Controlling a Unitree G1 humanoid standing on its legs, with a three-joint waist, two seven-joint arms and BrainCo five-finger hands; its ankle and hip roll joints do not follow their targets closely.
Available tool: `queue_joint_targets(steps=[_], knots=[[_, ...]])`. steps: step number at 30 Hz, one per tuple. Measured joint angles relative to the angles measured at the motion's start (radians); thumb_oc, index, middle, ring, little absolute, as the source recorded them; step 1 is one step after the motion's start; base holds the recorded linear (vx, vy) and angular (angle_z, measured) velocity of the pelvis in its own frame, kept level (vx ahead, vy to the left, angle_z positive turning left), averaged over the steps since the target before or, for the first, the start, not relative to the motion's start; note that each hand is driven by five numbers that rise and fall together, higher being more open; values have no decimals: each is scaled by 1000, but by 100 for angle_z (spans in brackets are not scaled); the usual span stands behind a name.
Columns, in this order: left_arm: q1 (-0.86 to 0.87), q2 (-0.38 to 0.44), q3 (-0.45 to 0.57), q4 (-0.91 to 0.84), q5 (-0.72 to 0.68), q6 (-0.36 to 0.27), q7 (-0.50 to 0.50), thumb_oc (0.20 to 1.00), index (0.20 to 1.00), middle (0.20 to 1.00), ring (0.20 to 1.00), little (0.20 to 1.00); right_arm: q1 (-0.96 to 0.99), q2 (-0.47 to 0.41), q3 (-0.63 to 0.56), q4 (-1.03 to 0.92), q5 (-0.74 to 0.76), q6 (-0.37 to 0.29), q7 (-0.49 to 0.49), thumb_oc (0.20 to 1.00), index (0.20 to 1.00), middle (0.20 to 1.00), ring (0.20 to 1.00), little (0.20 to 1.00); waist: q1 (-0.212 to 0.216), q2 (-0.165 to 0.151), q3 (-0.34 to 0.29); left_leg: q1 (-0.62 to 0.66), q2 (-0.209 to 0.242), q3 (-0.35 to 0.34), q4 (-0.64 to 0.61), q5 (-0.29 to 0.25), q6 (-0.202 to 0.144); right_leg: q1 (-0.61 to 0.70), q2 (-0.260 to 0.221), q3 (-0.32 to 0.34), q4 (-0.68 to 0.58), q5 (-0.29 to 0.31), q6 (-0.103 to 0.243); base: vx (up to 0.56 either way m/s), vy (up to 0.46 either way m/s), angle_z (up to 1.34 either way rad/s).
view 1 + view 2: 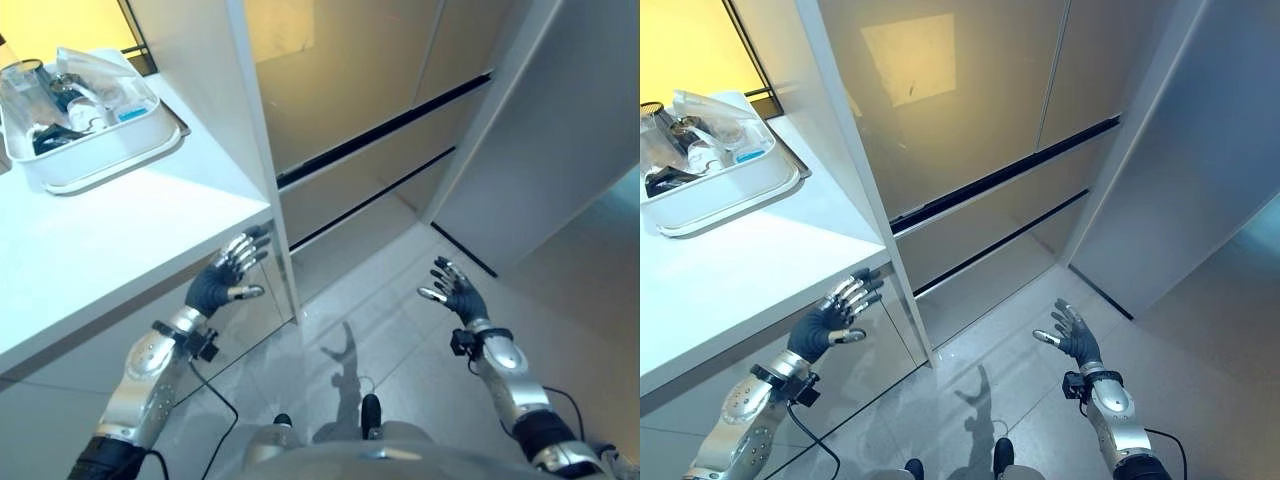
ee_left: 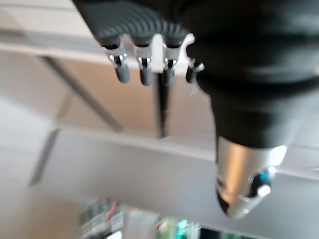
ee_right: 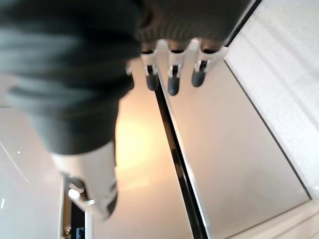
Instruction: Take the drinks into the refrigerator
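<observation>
Left hand: the left hand is hovering at lower left of the left eye view, just under the tabletop edge, fingers spread and holding nothing.
Right hand: the right hand is hanging at lower right, over the floor, fingers relaxed apart and empty.
Drinks: the white tray at upper left, on the tabletop, holds assorted odds and ends; which, if any, are bottles I cannot tell.
Refrigerator: the refrigerator is standing closed in the upper middle, its doors shut.
Handling: I cannot make out any drinks for certain, but they are probably slippery, stiff and moderately heavy if full; wrapping around the middle of the body is likely the safest hold.
Stage: nothing is being carried yet.
</observation>
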Motion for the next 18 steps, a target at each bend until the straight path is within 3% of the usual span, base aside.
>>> queue_joint_targets(steps=[6, 9, 15, 18], knots=[[-16, -12, -50, 261, 177, 0, 24, 1000, 1000, 1000, 1000, 1000, 2, 6, 6, 1, -6, 0, 12, 1000, 1000, 1000, 1000, 1000, -18, -9, -12, 27, 0, 21, -25, 3, 2, 10, 4, 16, -18, 1, 9, 8, 9, -7], [-26, -73, -35, 402, 247, -4, 80, 1000, 1000, 1000, 1000, 1000, 2, 6, 17, 2, -6, 0, 15, 1000, 1000, 1000, 1000, 1000, -17, -12, -15, 31, 0, 30, -32, 3, 3, 7, 6, 26, -19, 2, 11, -2, 2, -11], [-66, -218, 57, 736, 458, -8, 237, 1000, 1000, 1000, 1000, 1000, 6, 18, 42, 71, -9, 3, 11, 1000, 1000, 1000, 1000, 1000, -16, -20, -24, 40, 3, 36, -39, 4, 3, 14, 8, 29, -29, 8, 8, 0, 0, 0], [-68, -241, 102, 872, 564, -3, 305, 1000, 1000, 1000, 1000, 1000, 4, 25, 50, 145, -22, 1, 5, 1000, 1000, 1000, 1000, 1000, -14, -26, -28, 41, 4, 36, -39, 3, 3, 17, 9, 29, -33, 7, 9, 0, 0, 0]])
